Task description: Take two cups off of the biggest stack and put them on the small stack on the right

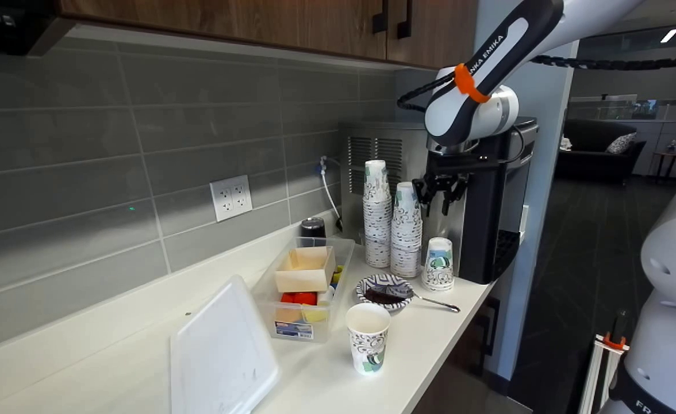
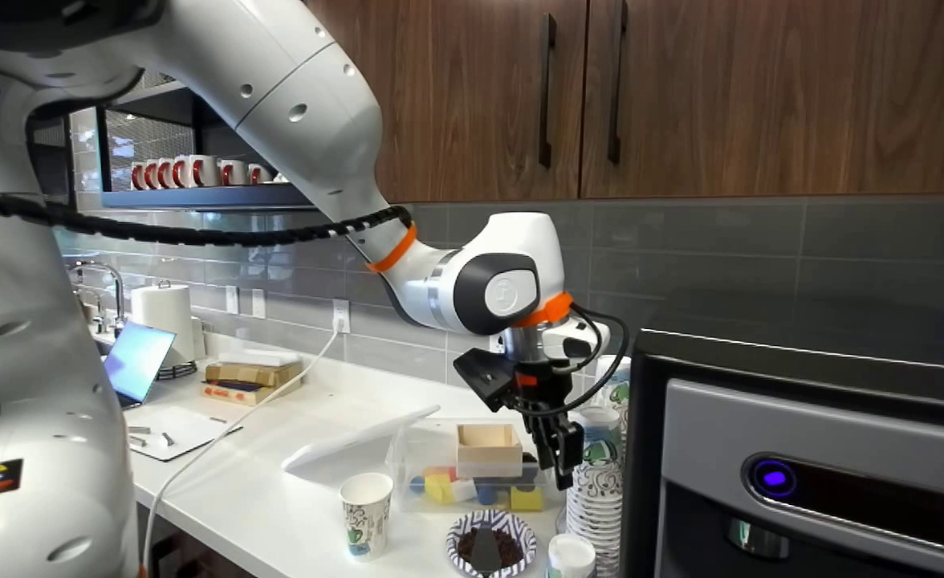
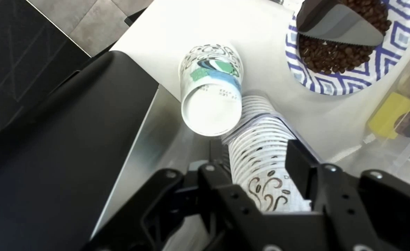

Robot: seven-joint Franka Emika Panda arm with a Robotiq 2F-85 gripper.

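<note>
Biggest stack of paper cups (image 1: 377, 224): nested, mouths down, white with dark scrollwork; a tall column, upright toward the back of the counter (image 1: 410, 345). Small stack (image 1: 438, 267): same print, also inverted, upright, green and blue patch on its side; apart from the biggest, nearer the counter's front edge.

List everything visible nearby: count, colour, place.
cabinets: count unclear, brown, overhead
counter: one, white, below cabinets
dispenser: one, black and silver, counter end
tall cup stacks: two, white, by dispenser
small cup stack: one, white, by dispenser
upright cup: one, white, counter
bowl: one, blue patterned, counter
beans: many, brown, in bowl
cake server: one, grey, across bowl
bin: one, clear, counter
box: one, tan, in bin
pieces: several, multicoloured, in bin
lid: one, white, by bin
tumbler: one, black, near bin
outlets: several, white, wall
arm: one, white, overhead
gripper: one, black, open, near tall cup stacks
</note>
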